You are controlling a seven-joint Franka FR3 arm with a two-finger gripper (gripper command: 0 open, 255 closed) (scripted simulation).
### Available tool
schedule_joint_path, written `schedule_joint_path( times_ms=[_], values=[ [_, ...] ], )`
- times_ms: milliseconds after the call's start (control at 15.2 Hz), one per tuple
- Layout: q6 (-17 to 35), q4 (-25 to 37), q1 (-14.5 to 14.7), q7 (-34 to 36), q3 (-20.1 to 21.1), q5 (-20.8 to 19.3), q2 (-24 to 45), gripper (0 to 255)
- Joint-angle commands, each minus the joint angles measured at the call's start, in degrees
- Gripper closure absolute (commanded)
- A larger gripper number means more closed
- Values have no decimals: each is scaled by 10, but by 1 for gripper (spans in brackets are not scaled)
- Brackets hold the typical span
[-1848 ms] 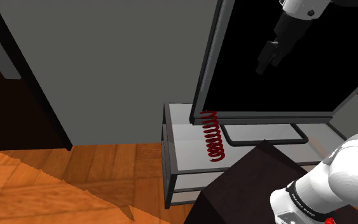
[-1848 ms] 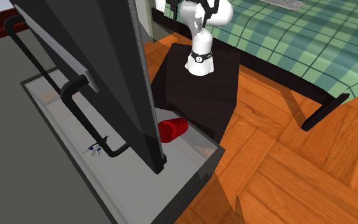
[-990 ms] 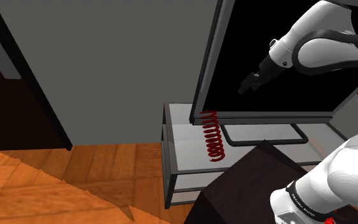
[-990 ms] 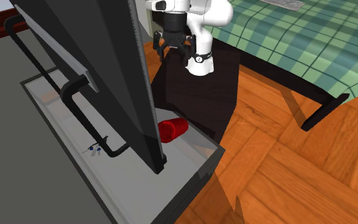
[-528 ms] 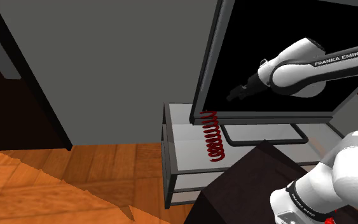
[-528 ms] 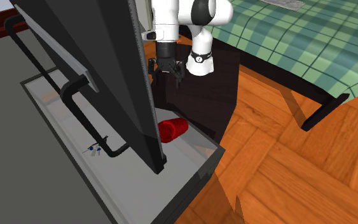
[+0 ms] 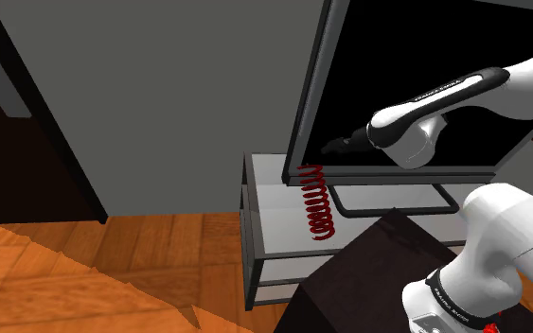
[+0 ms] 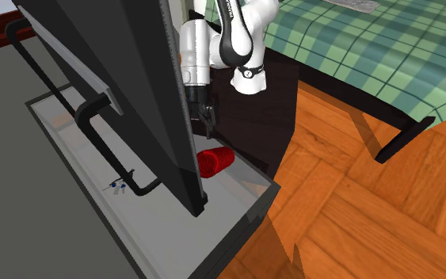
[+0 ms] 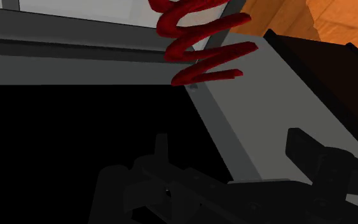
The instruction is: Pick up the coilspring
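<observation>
Coilspring (image 7: 317, 201) lies flat, long axis toward television (image 7: 368, 57).

Arm (image 7: 449, 92) outstretched — end effector (image 7: 329, 148) jaws apart

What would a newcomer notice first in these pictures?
The red coil spring, lying on the low grey cabinet before the big black flat screen. Next, the white arm's black gripper, open, hanging just above the spring. In the second exterior view, a green checked bed lies at upper right.
</observation>
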Motion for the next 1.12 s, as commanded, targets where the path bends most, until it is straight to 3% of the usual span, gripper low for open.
schedule_joint_path(
  times_ms=[0, 132, 660, 792, 858, 1056],
  values=[
    [74, 25, 137, -20, -146, -24, -65, 0],
    [126, 57, 201, -44, -220, -50, -143, 0],
    [175, 78, 256, -78, -296, -77, -214, 0],
    [175, 78, 256, -78, -296, -77, -214, 0],
    [176, 78, 257, -79, -297, -78, -215, 255],
    [176, 78, 257, -78, -297, -77, -215, 255]
  ],
)
